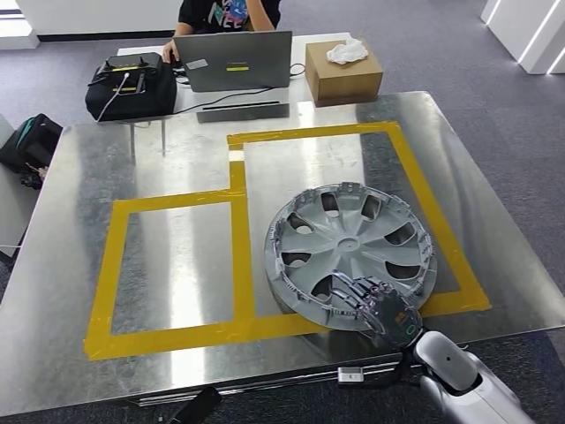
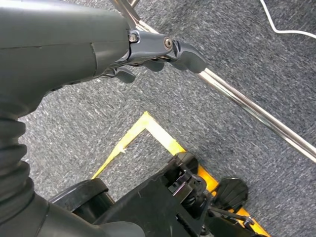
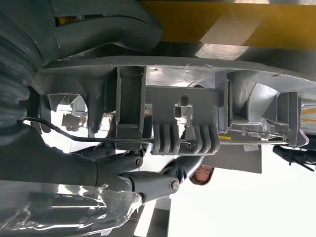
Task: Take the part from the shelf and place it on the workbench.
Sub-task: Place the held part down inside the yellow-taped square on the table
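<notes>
One wheel cover [image 1: 351,253] on the metal tabletop [image 1: 167,256], held at its near rim by the right hand [image 1: 376,305].
It lies hollow side up inside the larger of two yellow tape rectangles [image 1: 238,231], fingers clamped over its edge. Beyond the tape: one laptop [image 1: 233,60], one cardboard box [image 1: 343,71], one black bag [image 1: 131,85]. Left hand [image 2: 149,52] hangs above grey floor, fingers loosely apart, holding nothing.

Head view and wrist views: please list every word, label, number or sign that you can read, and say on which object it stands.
No text can be read.
Laptop: a pale sticker and a yellow strip on the lid, too small to read.
Person's shirt: a coloured print, too blurred to read.
Wheel cover: a small yellow label on its rim in the right wrist view, too small to read.
</notes>
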Available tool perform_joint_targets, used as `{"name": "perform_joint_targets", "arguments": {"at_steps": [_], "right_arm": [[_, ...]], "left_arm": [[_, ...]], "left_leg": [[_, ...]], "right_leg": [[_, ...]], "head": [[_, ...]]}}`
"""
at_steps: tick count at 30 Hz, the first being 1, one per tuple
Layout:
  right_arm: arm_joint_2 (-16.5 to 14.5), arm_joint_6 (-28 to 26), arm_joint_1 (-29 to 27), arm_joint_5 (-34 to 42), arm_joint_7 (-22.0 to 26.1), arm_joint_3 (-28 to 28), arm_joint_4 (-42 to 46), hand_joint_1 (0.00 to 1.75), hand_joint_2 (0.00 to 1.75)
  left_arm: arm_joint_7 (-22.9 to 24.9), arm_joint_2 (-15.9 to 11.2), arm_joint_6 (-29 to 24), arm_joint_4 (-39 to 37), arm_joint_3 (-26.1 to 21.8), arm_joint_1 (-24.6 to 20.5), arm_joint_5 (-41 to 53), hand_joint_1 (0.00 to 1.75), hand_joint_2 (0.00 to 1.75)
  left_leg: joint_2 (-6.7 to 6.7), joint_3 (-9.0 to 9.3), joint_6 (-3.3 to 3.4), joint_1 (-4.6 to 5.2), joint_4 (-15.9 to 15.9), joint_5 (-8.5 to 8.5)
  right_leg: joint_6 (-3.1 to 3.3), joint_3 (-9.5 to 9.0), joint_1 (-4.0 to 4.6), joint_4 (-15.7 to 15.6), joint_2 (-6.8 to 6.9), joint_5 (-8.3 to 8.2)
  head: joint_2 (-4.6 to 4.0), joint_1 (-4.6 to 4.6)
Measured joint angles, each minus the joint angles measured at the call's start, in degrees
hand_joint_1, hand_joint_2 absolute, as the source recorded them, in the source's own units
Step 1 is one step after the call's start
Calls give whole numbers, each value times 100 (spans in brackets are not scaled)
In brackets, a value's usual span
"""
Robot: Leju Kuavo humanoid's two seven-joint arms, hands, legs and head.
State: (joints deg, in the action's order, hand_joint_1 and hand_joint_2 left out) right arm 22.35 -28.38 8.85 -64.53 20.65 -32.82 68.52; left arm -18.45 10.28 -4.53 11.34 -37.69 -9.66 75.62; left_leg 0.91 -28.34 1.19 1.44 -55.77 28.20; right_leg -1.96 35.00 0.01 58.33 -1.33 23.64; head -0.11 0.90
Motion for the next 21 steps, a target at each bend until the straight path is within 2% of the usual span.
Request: {"name": "perform_joint_targets", "arguments": {"at_steps": [16, 20, 21], "right_arm": [[21, 5, -2, -1, 0, 1, 0, 0, 175], [22, 8, -5, -1, -4, 2, 0, 0, 175], [23, 12, -8, -1, -9, 3, 0, 0, 175]], "left_arm": [[-6, -1, 1, 2, 1, 0, -4, 0, 175], [-5, -2, -7, 2, 1, 0, -4, 0, 0], [-4, -2, -18, 2, 1, 0, -4, 0, 0]], "left_leg": [[0, 0, 0, 0, 0, 0], [0, 0, 0, 0, 0, 0], [0, 1, 0, 0, 0, 0]], "right_leg": [[0, 0, 0, 0, 0, 0], [0, 0, 0, 0, 0, 0], [0, 0, 0, 0, 0, 0]], "head": [[0, 0], [0, 0], [0, 0]]}}
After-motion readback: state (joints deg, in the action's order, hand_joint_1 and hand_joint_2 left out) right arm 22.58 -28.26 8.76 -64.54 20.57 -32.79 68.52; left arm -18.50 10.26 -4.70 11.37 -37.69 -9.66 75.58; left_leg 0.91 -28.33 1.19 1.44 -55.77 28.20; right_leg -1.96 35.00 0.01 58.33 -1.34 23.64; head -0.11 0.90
